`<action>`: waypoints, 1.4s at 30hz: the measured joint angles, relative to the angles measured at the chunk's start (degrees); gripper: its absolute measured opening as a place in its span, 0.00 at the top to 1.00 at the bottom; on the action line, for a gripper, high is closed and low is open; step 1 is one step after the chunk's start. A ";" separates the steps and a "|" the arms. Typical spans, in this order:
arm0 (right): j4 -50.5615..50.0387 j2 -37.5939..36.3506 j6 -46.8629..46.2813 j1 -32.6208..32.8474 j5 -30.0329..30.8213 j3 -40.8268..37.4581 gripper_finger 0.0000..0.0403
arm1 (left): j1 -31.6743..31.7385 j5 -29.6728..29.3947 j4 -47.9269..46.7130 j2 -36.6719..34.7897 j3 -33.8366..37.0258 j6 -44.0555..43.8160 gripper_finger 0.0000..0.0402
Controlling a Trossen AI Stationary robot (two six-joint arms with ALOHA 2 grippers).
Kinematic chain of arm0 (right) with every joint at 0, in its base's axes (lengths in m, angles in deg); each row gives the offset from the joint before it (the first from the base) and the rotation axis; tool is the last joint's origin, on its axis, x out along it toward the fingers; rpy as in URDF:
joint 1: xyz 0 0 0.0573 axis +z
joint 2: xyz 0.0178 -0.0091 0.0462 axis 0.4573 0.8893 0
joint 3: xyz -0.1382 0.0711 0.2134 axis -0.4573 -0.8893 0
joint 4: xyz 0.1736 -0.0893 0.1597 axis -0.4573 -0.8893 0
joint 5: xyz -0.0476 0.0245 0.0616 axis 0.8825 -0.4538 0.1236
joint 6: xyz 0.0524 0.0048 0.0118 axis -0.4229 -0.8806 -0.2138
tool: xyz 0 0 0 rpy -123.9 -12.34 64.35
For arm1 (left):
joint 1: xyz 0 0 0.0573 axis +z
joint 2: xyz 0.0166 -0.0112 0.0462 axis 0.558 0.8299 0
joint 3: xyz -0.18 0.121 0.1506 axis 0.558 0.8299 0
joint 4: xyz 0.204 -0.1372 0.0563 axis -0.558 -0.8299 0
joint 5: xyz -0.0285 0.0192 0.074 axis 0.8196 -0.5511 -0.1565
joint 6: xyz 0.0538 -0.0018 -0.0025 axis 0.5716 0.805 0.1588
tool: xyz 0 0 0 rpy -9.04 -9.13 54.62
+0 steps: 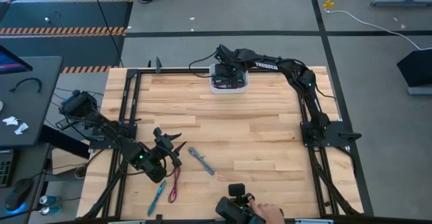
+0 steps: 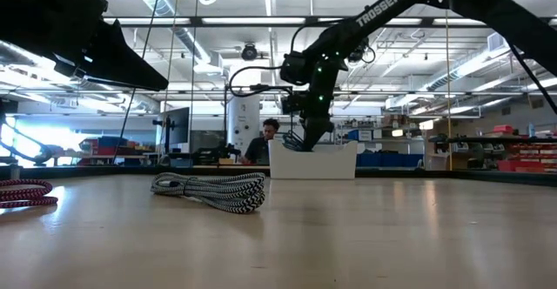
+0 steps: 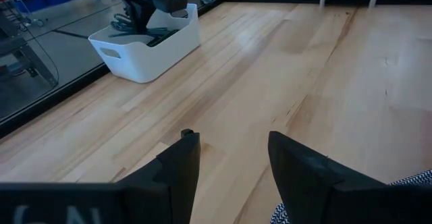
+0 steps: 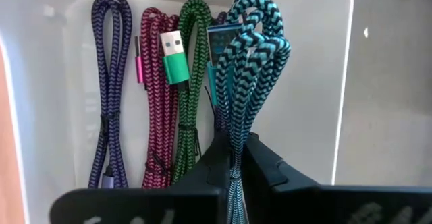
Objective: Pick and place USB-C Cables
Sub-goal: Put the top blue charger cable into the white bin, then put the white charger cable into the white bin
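Teal-and-black chevron cable (image 4: pixel 244 82), white bin (image 4: pixel 317 82)

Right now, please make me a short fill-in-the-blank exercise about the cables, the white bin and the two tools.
1. The right tool is shut on a ____ cable above the white bin.
2. In the bin, the cable farthest from the held one is ____.
3. The left tool is ____ and holds nothing.
4. The grey cable lies on the ____, outside the bin.

Missing words: teal; purple; open; table
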 joint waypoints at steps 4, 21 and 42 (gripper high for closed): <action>0.12 0.46 0.00 0.02 -0.22 -0.07 0.92 | 0.01 0.00 0.02 0.00 0.00 -0.01 0.55; 2.69 0.55 -1.03 -0.11 -0.36 -0.09 0.67 | -0.01 0.07 0.02 0.00 0.00 -0.02 0.55; 9.15 -16.66 -9.65 3.37 -8.71 -1.40 0.70 | -0.03 2.98 0.02 0.00 0.00 -0.03 0.55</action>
